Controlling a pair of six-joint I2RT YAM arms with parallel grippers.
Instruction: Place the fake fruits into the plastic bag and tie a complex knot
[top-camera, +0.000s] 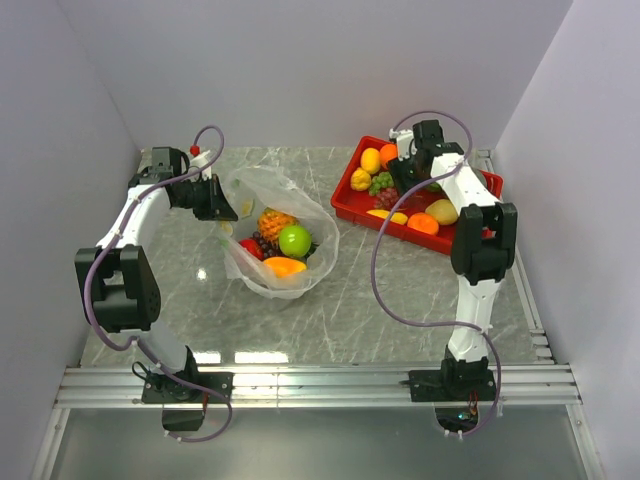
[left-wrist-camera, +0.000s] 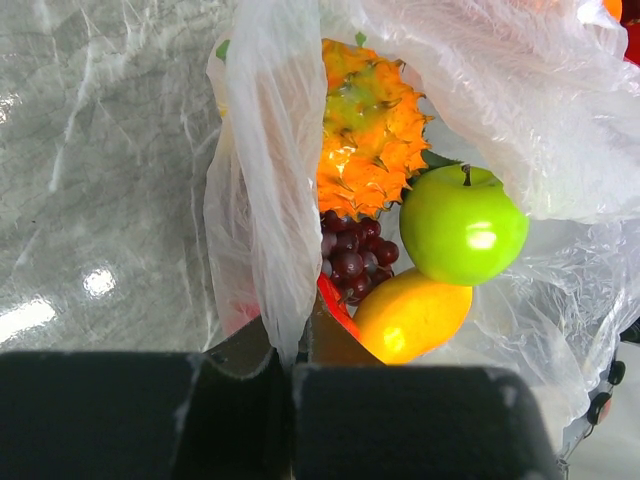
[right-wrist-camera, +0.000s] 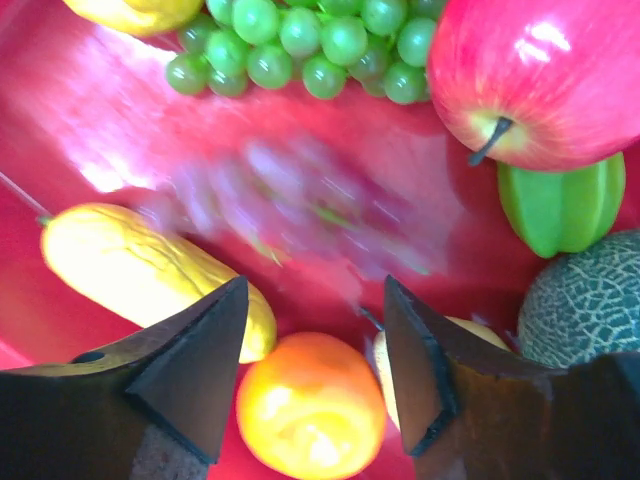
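My left arm bends toward the upper left of the overhead view, left gripper (top-camera: 213, 200) clamped tight on the rim of the plastic bag (top-camera: 268, 188), which sits left of centre holding fake fruits (top-camera: 294, 240). My right arm reaches to the red tray (top-camera: 350, 207) at upper right, right gripper (right-wrist-camera: 315, 290) spread apart. Only its wrist view shows blurred purple grapes (right-wrist-camera: 290, 200) beyond my fingertips; only the left wrist view shows film nipped between my pads.

The plastic bag (top-camera: 255, 190) holding fruits (top-camera: 294, 240) lies mid-tabletop (top-camera: 380, 290). The tray (top-camera: 343, 200) with more fruits sits in the far right corner.
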